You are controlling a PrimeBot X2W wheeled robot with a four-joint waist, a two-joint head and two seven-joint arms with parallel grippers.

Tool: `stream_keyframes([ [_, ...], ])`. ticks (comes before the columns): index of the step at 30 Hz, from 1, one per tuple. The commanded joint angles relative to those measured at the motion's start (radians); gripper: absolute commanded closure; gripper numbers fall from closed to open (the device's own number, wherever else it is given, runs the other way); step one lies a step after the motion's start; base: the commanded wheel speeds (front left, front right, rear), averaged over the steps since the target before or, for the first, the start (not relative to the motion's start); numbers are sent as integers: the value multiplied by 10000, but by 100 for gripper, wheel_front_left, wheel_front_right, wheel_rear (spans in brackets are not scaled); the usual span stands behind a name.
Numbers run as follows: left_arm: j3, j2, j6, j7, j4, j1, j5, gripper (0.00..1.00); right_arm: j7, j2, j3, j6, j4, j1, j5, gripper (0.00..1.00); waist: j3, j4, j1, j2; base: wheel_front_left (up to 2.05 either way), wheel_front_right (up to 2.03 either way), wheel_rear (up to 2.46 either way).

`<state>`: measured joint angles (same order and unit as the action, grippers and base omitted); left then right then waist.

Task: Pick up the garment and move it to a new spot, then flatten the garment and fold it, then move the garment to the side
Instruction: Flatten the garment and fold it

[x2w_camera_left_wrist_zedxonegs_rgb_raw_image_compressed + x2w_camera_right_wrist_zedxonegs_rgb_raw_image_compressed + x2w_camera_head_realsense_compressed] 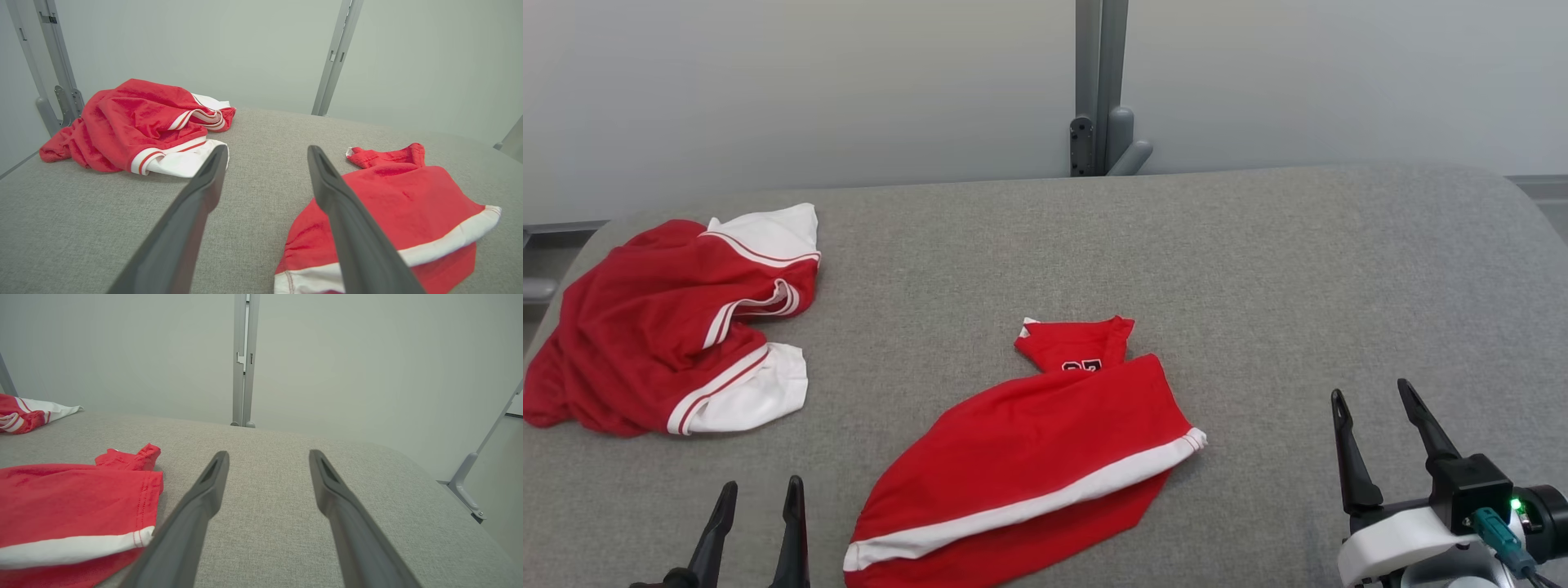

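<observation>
The red garment (1045,441) with a white stripe lies on the grey table (1258,269). The left gripper (761,484) is near its left side, the right gripper (1370,390) off to its right; both are wide open and hold nothing. More red clothes (662,327) lie further left

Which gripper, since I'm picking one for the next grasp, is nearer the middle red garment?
Left. The left gripper sits just off the lower-left edge of the middle red garment; the right gripper stands farther away, past its white-banded right corner.
</observation>
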<state>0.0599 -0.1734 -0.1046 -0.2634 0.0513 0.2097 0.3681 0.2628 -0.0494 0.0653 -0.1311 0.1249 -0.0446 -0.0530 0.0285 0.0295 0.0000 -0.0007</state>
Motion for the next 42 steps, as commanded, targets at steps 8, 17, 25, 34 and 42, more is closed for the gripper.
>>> stream_keyframes([
  [8,-714,577,-248,-13,480,182,-895,0,32,-19,15,7,206,-424,-435,0,445,230,0,7,0,0,0],
  [17,-479,531,-267,-13,926,-418,-780,0,32,-21,-106,7,461,-518,-189,0,398,173,0,7,0,0,0],
  [25,-246,388,-269,-13,1038,-555,-552,0,32,-21,-268,7,554,-315,-98,0,314,52,0,7,0,0,0],
  [34,573,139,-270,-13,1764,-485,245,0,32,-564,-1832,8,1365,119,197,0,173,-10,0,7,0,0,0],
  [42,1703,-356,-271,1133,2280,-792,2102,0,-455,-1719,-4163,11,2993,1428,1149,0,-20,61,0,7,0,0,0],
])
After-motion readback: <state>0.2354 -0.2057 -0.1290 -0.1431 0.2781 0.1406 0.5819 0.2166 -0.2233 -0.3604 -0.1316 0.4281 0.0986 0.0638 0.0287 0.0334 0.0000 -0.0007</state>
